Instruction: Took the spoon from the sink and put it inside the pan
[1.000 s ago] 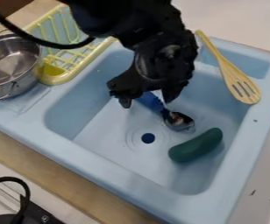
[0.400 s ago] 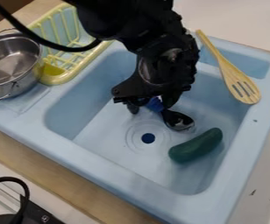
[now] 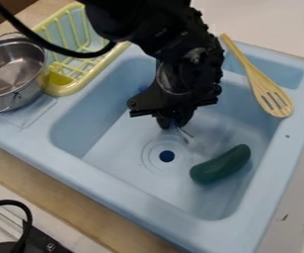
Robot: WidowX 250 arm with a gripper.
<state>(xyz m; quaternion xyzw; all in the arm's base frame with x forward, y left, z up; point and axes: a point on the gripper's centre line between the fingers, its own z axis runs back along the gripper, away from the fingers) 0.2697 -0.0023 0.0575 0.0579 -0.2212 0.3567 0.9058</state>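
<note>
one black cable curls in the near left corner, beside a strip of wooden counter. next comes the light blue sink, a dark green, cucumber-shaped toy lying at a slant on its floor, just beside the round drain. beyond the drain, the gripper hangs down into the basin, clenched on the spoon, whose thin metal end pokes out below the fingertips. off to the left sits the metal pan, near the yellow dish rack; a slotted wooden spatula leans over the far right rim.
</note>
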